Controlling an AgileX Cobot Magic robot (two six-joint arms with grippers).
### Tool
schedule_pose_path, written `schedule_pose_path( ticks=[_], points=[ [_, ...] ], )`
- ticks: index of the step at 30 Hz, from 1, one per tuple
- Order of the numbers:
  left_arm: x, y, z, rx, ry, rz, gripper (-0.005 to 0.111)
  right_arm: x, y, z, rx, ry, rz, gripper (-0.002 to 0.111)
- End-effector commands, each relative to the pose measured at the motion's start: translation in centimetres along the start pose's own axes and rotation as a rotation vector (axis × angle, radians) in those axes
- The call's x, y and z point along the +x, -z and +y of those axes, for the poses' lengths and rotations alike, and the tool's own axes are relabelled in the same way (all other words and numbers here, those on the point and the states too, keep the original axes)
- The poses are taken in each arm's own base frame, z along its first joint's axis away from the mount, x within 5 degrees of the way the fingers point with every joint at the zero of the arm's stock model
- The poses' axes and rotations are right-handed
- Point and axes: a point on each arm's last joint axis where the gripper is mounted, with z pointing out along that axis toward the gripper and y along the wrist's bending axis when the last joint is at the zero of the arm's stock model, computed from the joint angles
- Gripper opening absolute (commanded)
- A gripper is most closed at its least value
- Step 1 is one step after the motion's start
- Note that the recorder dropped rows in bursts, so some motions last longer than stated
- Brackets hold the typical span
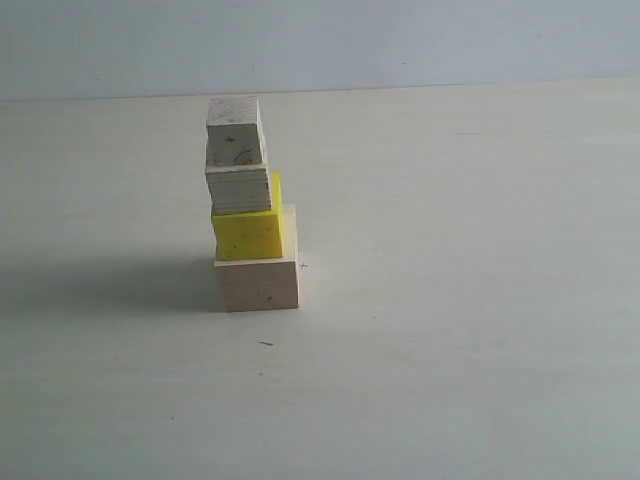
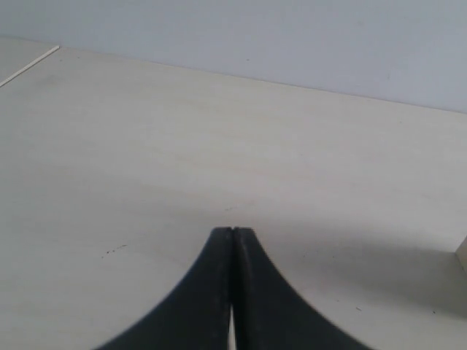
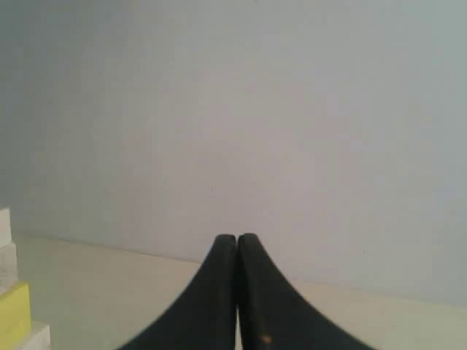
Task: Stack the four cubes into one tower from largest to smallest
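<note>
A tower of cubes stands left of centre in the exterior view. The big pale wood cube is at the bottom, the yellow cube on it, then the layered-edge wood cube, with the smallest wood cube on top. No gripper shows in the exterior view. My left gripper is shut and empty over bare table; a corner of a cube peeks in at the frame edge. My right gripper is shut and empty, with the tower's edge at the frame's side, yellow cube visible.
The pale table runs back to a grey-blue wall. The tower casts a shadow to its left. A small dark speck lies in front of the tower.
</note>
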Motion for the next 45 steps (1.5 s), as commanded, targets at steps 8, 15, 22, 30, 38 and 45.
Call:
schedule_pose_path(
  ticks=[8,15,22,30,38,45],
  points=[
    [-0.1,0.0,0.0,0.006,0.002,-0.013,0.000,5.9,-0.2,0.0,0.024,-0.060,0.223,0.000],
    [-0.1,0.0,0.0,0.006,0.002,-0.013,0.000,6.4,-0.1,0.2,0.005,-0.063,0.278,0.000],
    [-0.1,0.0,0.0,0.006,0.002,-0.013,0.000,7.0,0.1,0.2,0.026,-0.055,0.348,0.000],
    [-0.1,0.0,0.0,0.006,0.002,-0.013,0.000,7.4,0.3,-0.5,0.161,-0.062,0.391,0.000],
    [-0.1,0.0,0.0,0.006,0.002,-0.013,0.000,7.4,0.3,-0.9,0.251,-0.081,0.392,0.000],
    [-0.1,0.0,0.0,0.006,0.002,-0.013,0.000,7.4,0.3,-0.9,0.259,-0.101,0.391,0.000]
  ],
)
